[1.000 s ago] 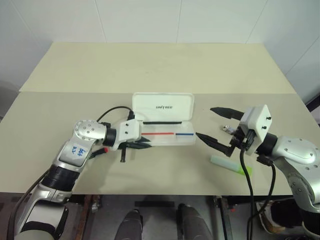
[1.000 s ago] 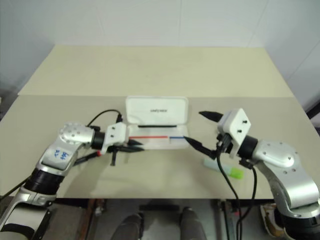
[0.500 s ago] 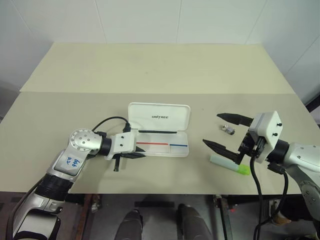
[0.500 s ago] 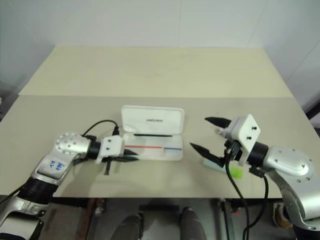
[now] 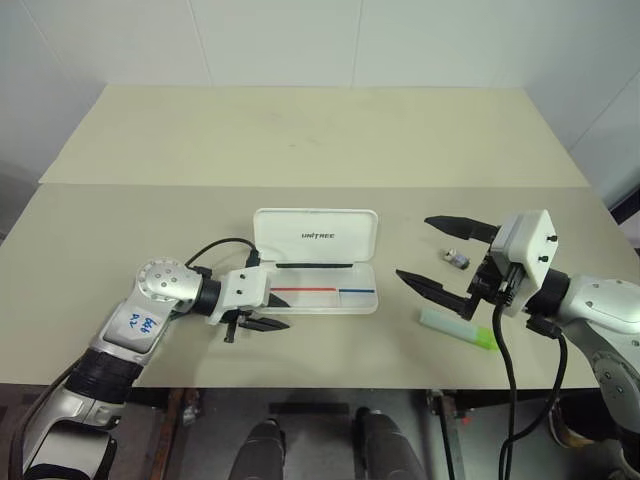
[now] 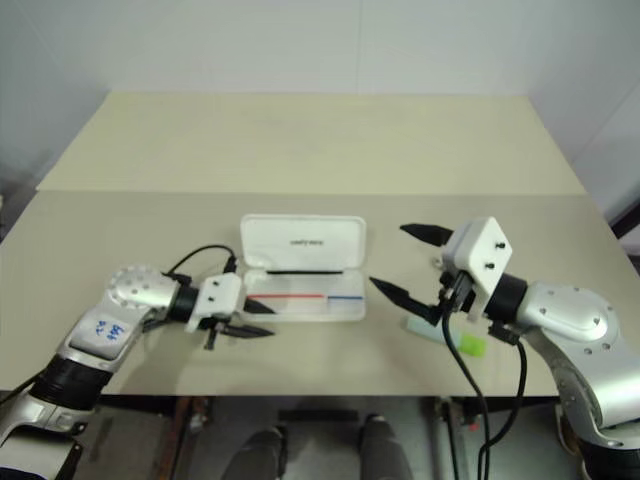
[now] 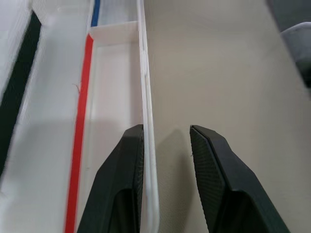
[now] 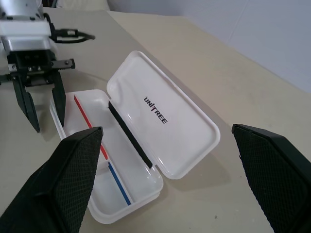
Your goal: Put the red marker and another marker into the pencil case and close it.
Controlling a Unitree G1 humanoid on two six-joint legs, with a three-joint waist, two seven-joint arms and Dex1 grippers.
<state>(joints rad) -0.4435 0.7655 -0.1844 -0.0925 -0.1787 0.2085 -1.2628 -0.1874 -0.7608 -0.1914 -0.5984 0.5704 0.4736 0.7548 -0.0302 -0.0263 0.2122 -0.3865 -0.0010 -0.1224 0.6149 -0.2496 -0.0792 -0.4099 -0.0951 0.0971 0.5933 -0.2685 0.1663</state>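
On the left, the left claw (image 5: 285,313) lies low over the pale beige surface (image 5: 300,140), at the left end of the white hard plastic hinged pencil case (image 5: 315,232). A second ago its two black fingers were clenched there. Now they have loosened and stand partly apart. In the left wrist view, the case's thin front wall runs up between the fingers (image 7: 124,170), with one finger inside the tray and the other outside it.

The case itself now sits a little closer to the near edge of the surface than it did a second ago, while the surface has kept its place in the picture. This suggests the left claw pulled the case in and is now letting go of it.

The case lies open, with its lid folded back flat. Inside the tray are a red line and a blue line. A slim black bar (image 8: 127,132) lies along the hinge, and this is part of the case, not the red marker.

To the right, the right claw (image 5: 413,246) hovers above the surface just past the right end of the case. It is spread wide and grasps nothing, as it was a second ago. The chunky mint-green highlighter with a yellow-green cap (image 5: 458,330) lies on the surface just below and beside it, untouched. A small grey object (image 5: 456,258) sits nearby.

The case looks ready to be filled, and the highlighter has yet to be picked up.
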